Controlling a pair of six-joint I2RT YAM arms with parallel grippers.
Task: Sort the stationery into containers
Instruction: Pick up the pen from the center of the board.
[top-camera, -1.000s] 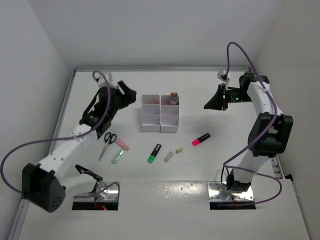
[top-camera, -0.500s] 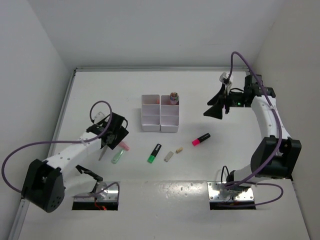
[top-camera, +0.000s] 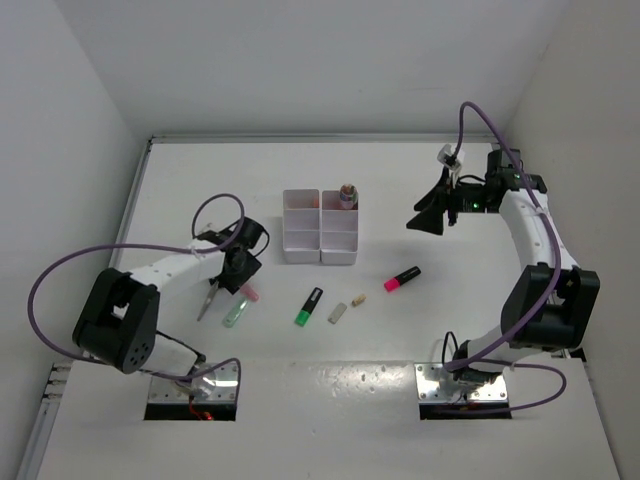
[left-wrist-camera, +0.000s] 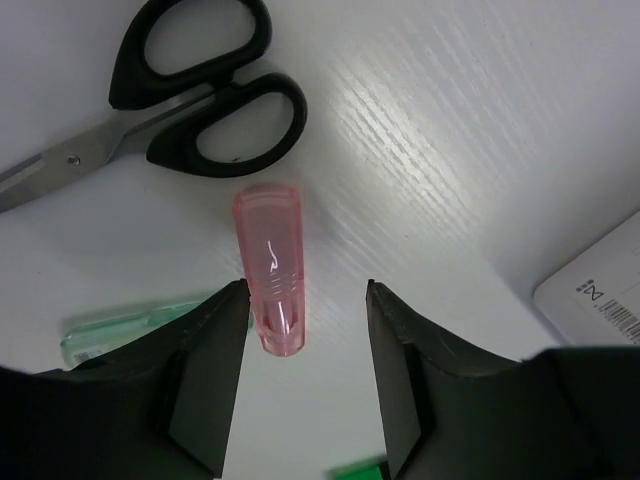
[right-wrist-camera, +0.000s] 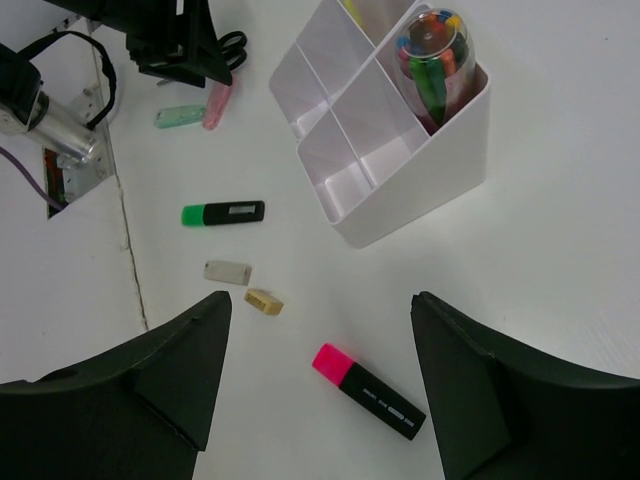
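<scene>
The white organiser (top-camera: 303, 240) (right-wrist-camera: 400, 205) stands mid-table, with a clear tube of coloured pens (top-camera: 347, 194) (right-wrist-camera: 432, 60) in its rear right compartment. My left gripper (top-camera: 243, 270) (left-wrist-camera: 305, 288) is low over the table and open, with the near end of the pink pen (top-camera: 247, 291) (left-wrist-camera: 268, 265) between its fingers, close to the left one. Black-handled scissors (top-camera: 213, 288) (left-wrist-camera: 205, 90) and a green pen (top-camera: 234, 314) (left-wrist-camera: 130, 325) lie beside it. My right gripper (top-camera: 428, 213) (right-wrist-camera: 320, 298) hangs open and empty, high above the pink highlighter (top-camera: 402, 278) (right-wrist-camera: 370, 390).
A green highlighter (top-camera: 309, 306) (right-wrist-camera: 223, 213), a grey eraser (top-camera: 337, 313) (right-wrist-camera: 227, 271) and a beige eraser (top-camera: 359, 299) (right-wrist-camera: 264, 301) lie in front of the organiser. White walls close in the table on the left, back and right.
My left arm swung from beside the organiser down to the pink pen by the scissors. My right gripper opened and shifted slightly right.
</scene>
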